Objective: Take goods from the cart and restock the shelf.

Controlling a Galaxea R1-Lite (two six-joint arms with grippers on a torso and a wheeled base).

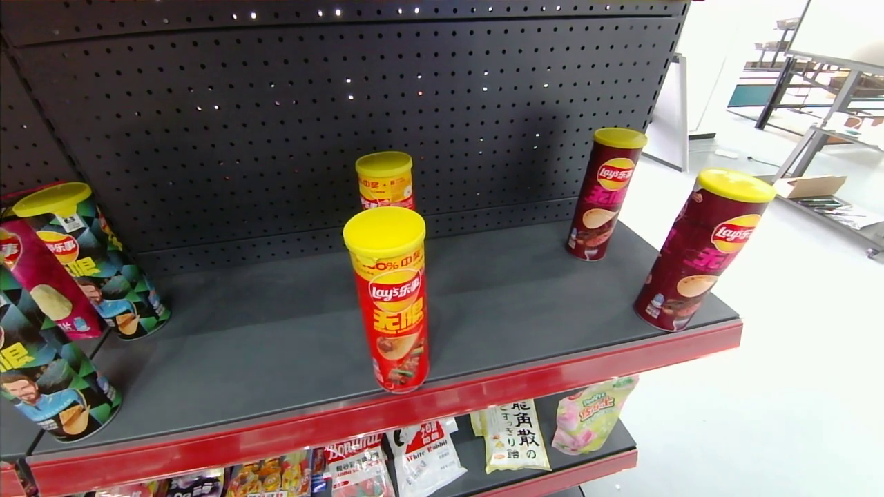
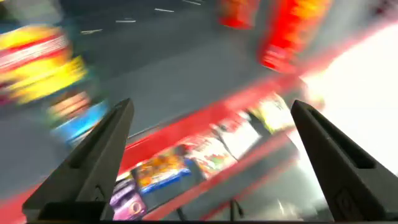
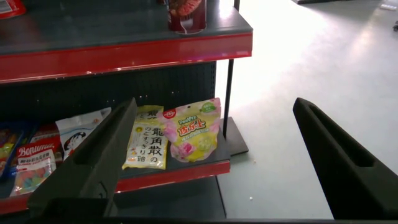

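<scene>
Below front edge of shelf (image 3: 124,56) | right gripper (image 3: 214,102) spread, empty | left gripper (image 2: 211,104) spread, empty, higher, nearer red can (image 1: 390,304), standing upright at that edge

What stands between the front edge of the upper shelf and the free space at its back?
Along the front stand a red can in the middle, a dark red can at the right corner and patterned cans at the left. The wide gaps between them are bare shelf, so nothing visible blocks those lanes.
</scene>
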